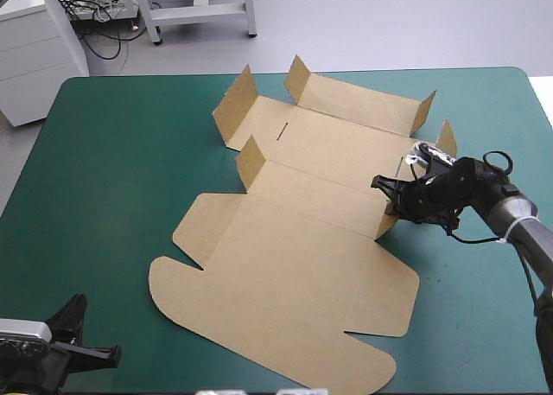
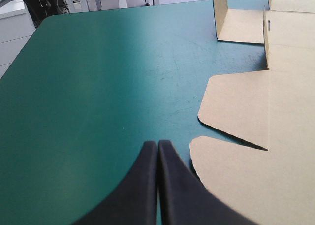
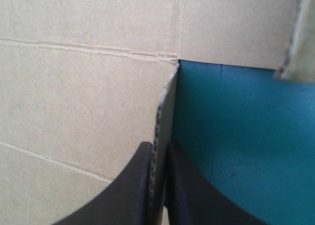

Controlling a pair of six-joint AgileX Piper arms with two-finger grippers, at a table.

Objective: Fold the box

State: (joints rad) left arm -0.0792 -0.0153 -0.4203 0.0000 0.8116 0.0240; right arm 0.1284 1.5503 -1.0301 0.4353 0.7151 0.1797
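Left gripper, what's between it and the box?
Nothing but bare teal-green cover. The left wrist view shows the shut left gripper apart from the box, with only cover between.

Brown box (image 1: 294, 265) lies mostly flat on the table, several flaps raised.

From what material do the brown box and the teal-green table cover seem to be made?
The box looks like corrugated cardboard, matte brown: its cut edge, gripped by the right tool, shows fluting, and pressed crease lines cross the sheet. The teal-green cover seems a smooth, slightly glossy sheet, perhaps vinyl or rubber; soft sheen and fine scuffs suggest this.
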